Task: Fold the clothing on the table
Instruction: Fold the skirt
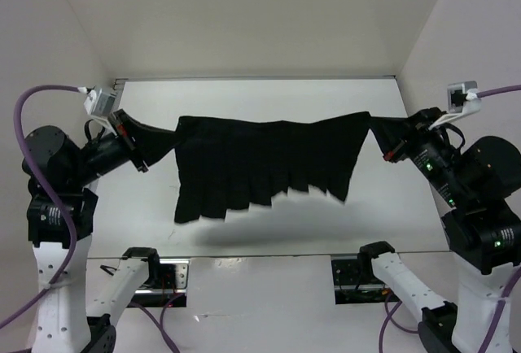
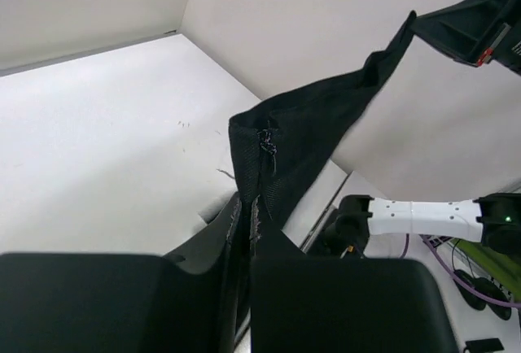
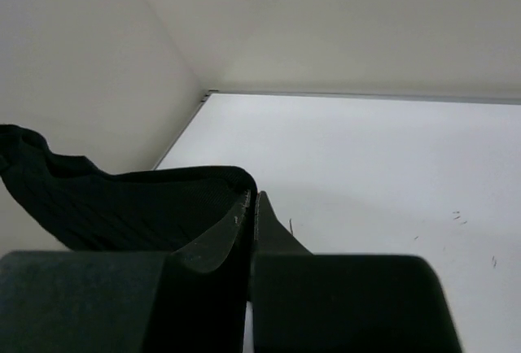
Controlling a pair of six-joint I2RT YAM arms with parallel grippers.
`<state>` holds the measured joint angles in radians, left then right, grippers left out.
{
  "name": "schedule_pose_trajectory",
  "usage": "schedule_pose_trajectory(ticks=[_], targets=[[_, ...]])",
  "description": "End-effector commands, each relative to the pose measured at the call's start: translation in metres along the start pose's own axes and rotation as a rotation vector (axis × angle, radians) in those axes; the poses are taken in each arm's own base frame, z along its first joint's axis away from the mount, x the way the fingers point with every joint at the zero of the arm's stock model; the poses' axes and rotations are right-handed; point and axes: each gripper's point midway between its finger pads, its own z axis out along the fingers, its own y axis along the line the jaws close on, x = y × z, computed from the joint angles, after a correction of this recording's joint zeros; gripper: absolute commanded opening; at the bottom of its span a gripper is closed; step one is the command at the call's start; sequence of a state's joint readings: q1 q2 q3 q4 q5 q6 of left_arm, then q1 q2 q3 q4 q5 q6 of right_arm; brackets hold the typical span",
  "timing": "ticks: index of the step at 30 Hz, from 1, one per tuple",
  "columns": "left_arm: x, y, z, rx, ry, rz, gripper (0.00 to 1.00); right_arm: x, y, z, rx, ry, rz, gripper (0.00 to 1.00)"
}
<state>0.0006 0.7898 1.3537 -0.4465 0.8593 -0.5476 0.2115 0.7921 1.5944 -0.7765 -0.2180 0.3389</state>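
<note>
The black clothing (image 1: 260,166) hangs stretched between my two grippers above the white table (image 1: 244,97), its pleated jagged hem dangling toward the near side. My left gripper (image 1: 165,136) is shut on the left top corner. In the left wrist view the clothing (image 2: 317,133) runs out of the left gripper (image 2: 247,207) toward the far arm. My right gripper (image 1: 377,128) is shut on the right top corner. In the right wrist view the clothing (image 3: 122,207) runs off to the left from the tip of the right gripper (image 3: 254,198). The cloth casts a shadow on the table below it.
White walls (image 1: 244,19) enclose the table on the left, back and right. Both arm bases and their mounting plates (image 1: 163,273) sit at the near edge, with purple cables (image 1: 32,109) looping at each side.
</note>
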Motion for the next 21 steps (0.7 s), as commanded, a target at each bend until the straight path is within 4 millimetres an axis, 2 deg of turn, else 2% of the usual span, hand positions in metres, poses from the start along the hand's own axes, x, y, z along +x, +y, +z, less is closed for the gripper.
schedule_pose_trajectory(ticks=[1, 2, 4, 5, 7, 8, 10, 11, 13, 14, 15, 16, 17, 18, 19, 20, 21], targets=[[0.01, 0.021, 0.007, -0.049, 0.029, -0.087, 0.06, 0.031, -0.015, 0.015, 0.038, 0.11, 0.025, 0.0], [0.01, 0.027, 0.009, -0.064, 0.031, -0.083, 0.06, 0.029, -0.016, 0.02, 0.037, 0.107, 0.024, 0.0], [0.017, 0.052, 0.022, -0.101, 0.064, -0.121, 0.06, 0.036, -0.023, 0.036, 0.045, 0.127, 0.029, 0.0], [0.025, 0.073, 0.031, -0.129, 0.097, -0.152, 0.06, 0.048, -0.031, 0.053, 0.061, 0.166, 0.048, 0.0], [0.033, 0.099, 0.042, -0.173, 0.122, -0.175, 0.06, 0.053, -0.038, 0.074, 0.063, 0.17, 0.049, 0.0], [0.04, 0.122, 0.053, -0.2, 0.152, -0.196, 0.06, 0.065, -0.047, 0.092, 0.078, 0.208, 0.058, 0.0], [0.05, 0.146, 0.064, -0.224, 0.185, -0.218, 0.06, 0.072, -0.055, 0.115, 0.083, 0.221, 0.062, 0.0], [0.056, 0.17, 0.075, -0.255, 0.21, -0.243, 0.06, 0.086, -0.065, 0.133, 0.101, 0.265, 0.072, 0.0], [0.061, 0.193, 0.086, -0.279, 0.234, -0.25, 0.06, 0.091, -0.076, 0.152, 0.126, 0.277, 0.074, 0.0], [0.071, 0.216, 0.096, -0.315, 0.263, -0.287, 0.06, 0.083, -0.077, 0.161, 0.127, 0.258, 0.058, 0.0], [0.069, 0.224, 0.101, -0.316, 0.269, -0.281, 0.06, 0.092, -0.087, 0.177, 0.153, 0.288, 0.064, 0.0], [0.049, 0.226, 0.108, -0.32, 0.243, -0.252, 0.06, 0.07, -0.087, 0.185, 0.17, 0.238, 0.041, 0.0], [0.05, 0.24, 0.117, -0.326, 0.257, -0.268, 0.06, 0.06, -0.088, 0.192, 0.179, 0.217, 0.036, 0.0], [0.041, 0.238, 0.122, -0.309, 0.257, -0.267, 0.06, 0.06, -0.092, 0.202, 0.191, 0.228, 0.028, 0.0], [0.007, 0.227, 0.128, -0.281, 0.208, -0.223, 0.07, 0.03, -0.084, 0.204, 0.18, 0.16, 0.015, 0.0], [-0.003, 0.229, 0.133, -0.275, 0.194, -0.207, 0.07, 0.02, -0.08, 0.206, 0.172, 0.138, 0.011, 0.0], [-0.019, 0.22, 0.135, -0.255, 0.168, -0.19, 0.07, 0.008, -0.078, 0.208, 0.172, 0.105, 0.004, 0.0]])
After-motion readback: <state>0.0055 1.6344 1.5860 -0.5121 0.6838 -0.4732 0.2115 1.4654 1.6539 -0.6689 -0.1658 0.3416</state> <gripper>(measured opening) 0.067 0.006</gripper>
